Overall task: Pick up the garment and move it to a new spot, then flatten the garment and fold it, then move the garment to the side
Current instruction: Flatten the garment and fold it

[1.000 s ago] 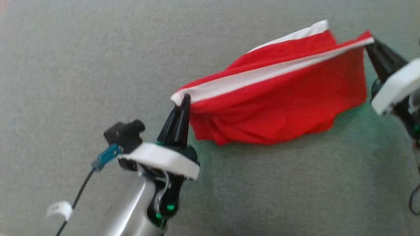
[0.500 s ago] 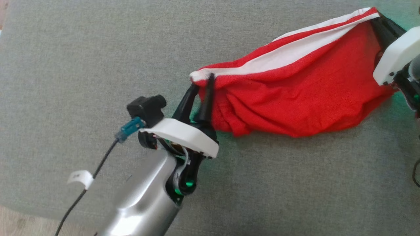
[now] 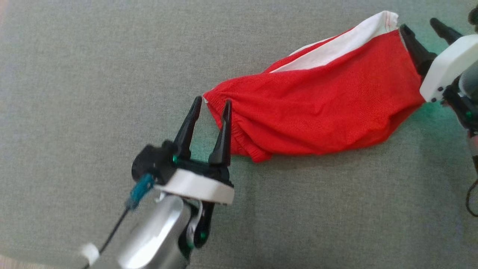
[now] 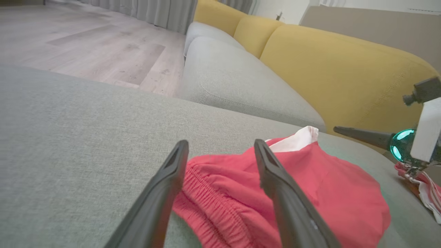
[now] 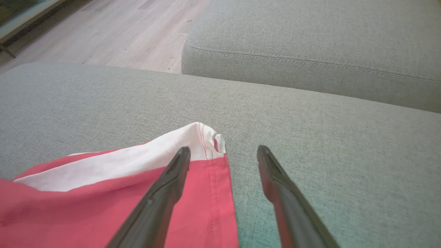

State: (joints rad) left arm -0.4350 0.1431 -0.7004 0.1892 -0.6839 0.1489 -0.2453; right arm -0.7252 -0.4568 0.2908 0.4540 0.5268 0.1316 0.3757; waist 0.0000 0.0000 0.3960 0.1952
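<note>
The garment [image 3: 317, 112] is a red cloth with a white band and a gathered elastic edge. It lies loose and slightly rumpled on the grey cushion [image 3: 93, 74]. My left gripper [image 3: 212, 101] is open, and its fingers straddle the garment's [image 4: 330, 193] elastic left corner without pinching it. At the far right my right gripper [image 3: 419, 24] is open too. One of its fingers lies over the garment's [image 5: 86, 206] white-banded corner and the other over bare cushion. The left wrist view shows my left gripper [image 4: 221, 143] up close, and the right wrist view shows my right gripper [image 5: 224, 148].
A bit of red-and-white striped fabric [image 4: 429, 196] lies under my right arm at the cushion's edge. A yellow sofa back [image 4: 344, 69] rises beyond the cushion. A second grey cushion [image 5: 310, 51] adjoins it, with wood floor [image 4: 86, 41] past that.
Both grippers have opened and let go of the garment's corners. The cloth, held stretched between them before, has dropped flat onto the cushion. The head camera has shifted.
</note>
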